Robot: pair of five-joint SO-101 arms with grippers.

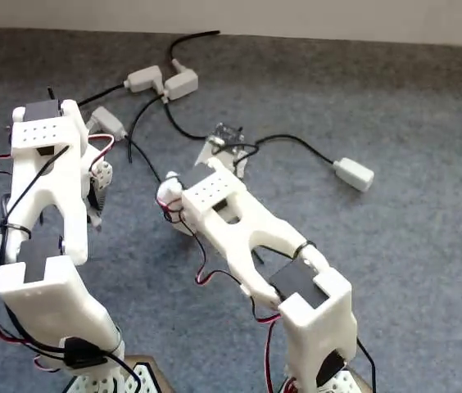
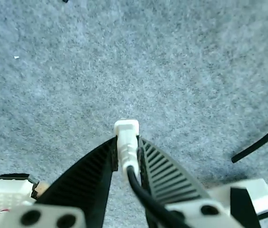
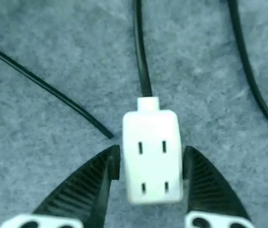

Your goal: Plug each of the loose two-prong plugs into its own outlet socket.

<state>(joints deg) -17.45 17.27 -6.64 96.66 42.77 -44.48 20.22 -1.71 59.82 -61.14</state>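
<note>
Both jaws over grey carpet (image 1: 428, 270): left clamped on plug (image 2: 126, 137), right open around socket (image 3: 152, 152)

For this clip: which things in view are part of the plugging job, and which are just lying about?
Job: plug in the left jaws; outlet block between the right jaws; joined white pair; white cord end at right; white cord end at left.
Lying about: grey carpet; the arms' own wiring.

Two white arms on the grey carpet (image 1: 428, 270)! Left arm (image 1: 47, 205) at nine o'clock, right arm (image 1: 247, 237) near centre. Touching connector pair (image 1: 161, 80) at eleven, lone connector (image 1: 354, 173) at three.
</note>
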